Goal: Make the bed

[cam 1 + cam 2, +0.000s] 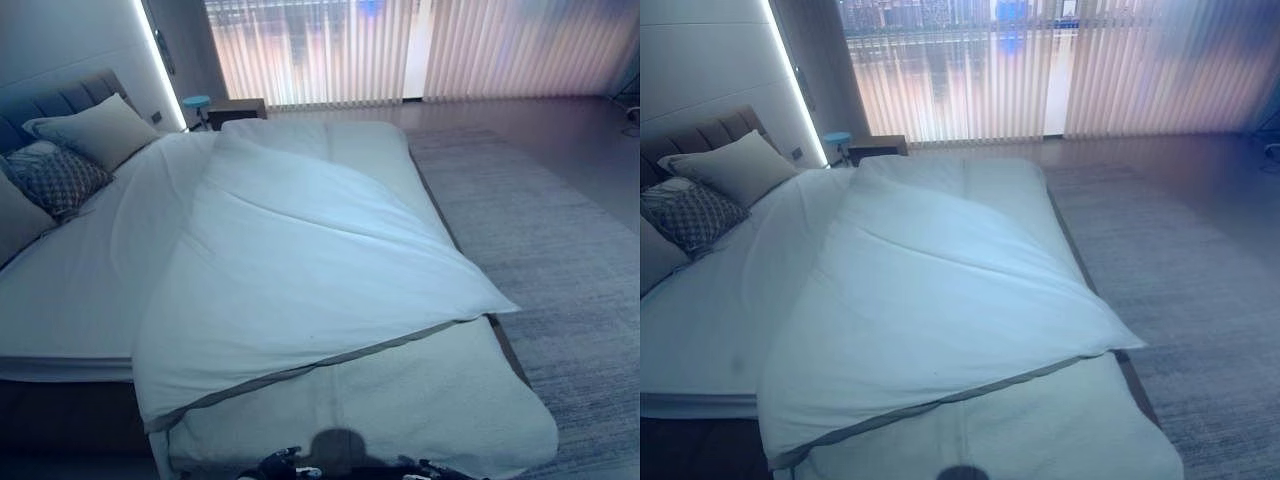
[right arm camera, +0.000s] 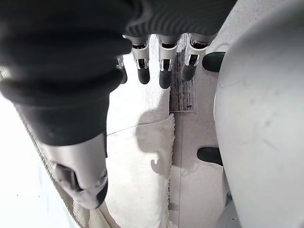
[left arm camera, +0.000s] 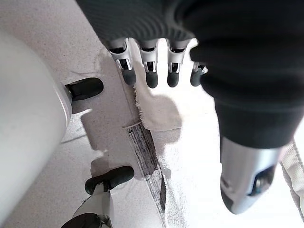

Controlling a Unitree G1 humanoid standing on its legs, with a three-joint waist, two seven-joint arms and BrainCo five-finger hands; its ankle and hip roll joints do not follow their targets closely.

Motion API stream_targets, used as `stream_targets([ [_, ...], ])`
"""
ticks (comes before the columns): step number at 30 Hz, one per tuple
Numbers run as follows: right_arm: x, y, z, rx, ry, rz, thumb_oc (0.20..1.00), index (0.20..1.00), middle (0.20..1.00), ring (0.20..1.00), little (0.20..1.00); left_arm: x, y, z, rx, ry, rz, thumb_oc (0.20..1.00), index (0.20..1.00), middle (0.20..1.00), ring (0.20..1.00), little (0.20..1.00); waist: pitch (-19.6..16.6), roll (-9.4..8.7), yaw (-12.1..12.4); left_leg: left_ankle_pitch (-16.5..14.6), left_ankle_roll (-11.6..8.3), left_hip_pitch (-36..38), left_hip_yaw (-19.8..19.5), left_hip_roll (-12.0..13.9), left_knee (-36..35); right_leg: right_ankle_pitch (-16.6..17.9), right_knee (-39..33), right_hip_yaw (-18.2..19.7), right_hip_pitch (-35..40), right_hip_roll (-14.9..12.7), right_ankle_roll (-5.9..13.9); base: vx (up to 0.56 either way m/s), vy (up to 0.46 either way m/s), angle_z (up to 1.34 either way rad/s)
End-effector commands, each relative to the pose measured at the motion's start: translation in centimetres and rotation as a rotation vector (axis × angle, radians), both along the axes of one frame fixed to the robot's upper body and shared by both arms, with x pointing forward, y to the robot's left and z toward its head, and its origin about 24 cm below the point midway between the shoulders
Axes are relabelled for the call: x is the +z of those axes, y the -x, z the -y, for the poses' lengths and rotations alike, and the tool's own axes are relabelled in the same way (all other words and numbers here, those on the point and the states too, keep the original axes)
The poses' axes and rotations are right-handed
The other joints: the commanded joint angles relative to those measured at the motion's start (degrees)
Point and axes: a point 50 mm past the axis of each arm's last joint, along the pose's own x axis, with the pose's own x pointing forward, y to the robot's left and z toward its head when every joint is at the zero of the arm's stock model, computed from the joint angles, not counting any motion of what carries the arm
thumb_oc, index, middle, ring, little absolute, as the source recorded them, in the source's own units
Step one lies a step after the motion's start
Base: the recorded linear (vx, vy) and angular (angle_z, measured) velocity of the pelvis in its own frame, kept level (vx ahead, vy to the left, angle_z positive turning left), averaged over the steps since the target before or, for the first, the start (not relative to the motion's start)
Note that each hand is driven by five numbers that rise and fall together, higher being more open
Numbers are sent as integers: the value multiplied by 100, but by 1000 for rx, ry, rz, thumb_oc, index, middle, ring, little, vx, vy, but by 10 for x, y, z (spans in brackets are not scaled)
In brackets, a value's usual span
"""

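The bed's white duvet (image 1: 300,270) lies skewed: its grey-trimmed edge (image 1: 330,365) runs slantwise across the foot, and one corner points over the right side. A white cover (image 1: 400,400) shows beneath it at the foot, and the bare sheet (image 1: 60,290) shows on the left. By the headboard (image 1: 50,100) lie a beige pillow (image 1: 95,130) and a patterned cushion (image 1: 60,178). My left hand (image 3: 151,66) hangs over the cover's fringed edge (image 3: 161,109), fingers straight, holding nothing. My right hand (image 2: 164,66) hangs likewise over white cloth (image 2: 142,161), open.
A grey rug (image 1: 560,250) runs along the bed's right side. A dark bedside table (image 1: 235,108) stands at the far corner with a turquoise item (image 1: 197,102) beside it. Vertical blinds (image 1: 400,50) cover the far window.
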Motion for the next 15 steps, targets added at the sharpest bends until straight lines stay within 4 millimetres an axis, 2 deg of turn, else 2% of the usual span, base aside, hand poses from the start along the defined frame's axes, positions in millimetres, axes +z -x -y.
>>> stream_targets([
  [1, 3, -17, -17, 38, -50, 43, 1000, 1000, 1000, 1000, 1000, 4, -16, 11, -32, 12, 10, 1000, 1000, 1000, 1000, 1000, 49, -228, -86, -253, 305, -83, -262, -268, 6, -187, 63, -22, 27, -74, 130, 0, 0, 0],
  [6, 6, -25, -16, 25, -46, 74, 1000, 1000, 1000, 1000, 1000, 8, -26, 9, 58, 38, 39, 1000, 1000, 1000, 1000, 1000, 176, -267, -120, -218, 284, -173, -219, -228, 6, -145, 63, 3, -102, -29, 122, -21, -7, -1],
  [9, 11, -36, -17, -26, -61, 129, 1000, 1000, 1000, 1000, 1000, 20, -53, -1, 336, 98, 148, 1000, 1000, 1000, 1000, 1000, 489, -358, -143, -122, 241, -378, -224, -173, 6, -73, 76, -22, -299, 42, 80, -120, -34, -2],
  [13, 20, -54, -15, -62, -69, 205, 1000, 1000, 1000, 1000, 1000, 41, -88, -6, 562, 188, 277, 1000, 1000, 1000, 1000, 1000, 961, -424, -137, 20, 242, -660, -228, -140, 6, -140, 494, 2, -821, 125, 61, -157, -15, -3],
  [14, 20, -54, -15, -62, -69, 205, 1000, 1000, 1000, 1000, 1000, 41, -88, -6, 562, 188, 277, 1000, 1000, 1000, 1000, 1000, 956, -424, -135, 21, 243, -666, -225, -140, 6, -144, 504, 5, -833, 124, 61, -180, 27, -13],
  [15, 27, -67, -15, -79, -83, 252, 1000, 1000, 1000, 1000, 1000, 53, -106, -10, 684, 257, 339, 1000, 1000, 1000, 1000, 1000, 1145, -435, -142, 68, 264, -838, -211, -137, 6, -167, 832, 53, -1204, 161, 70, -115, 23, -23],
])
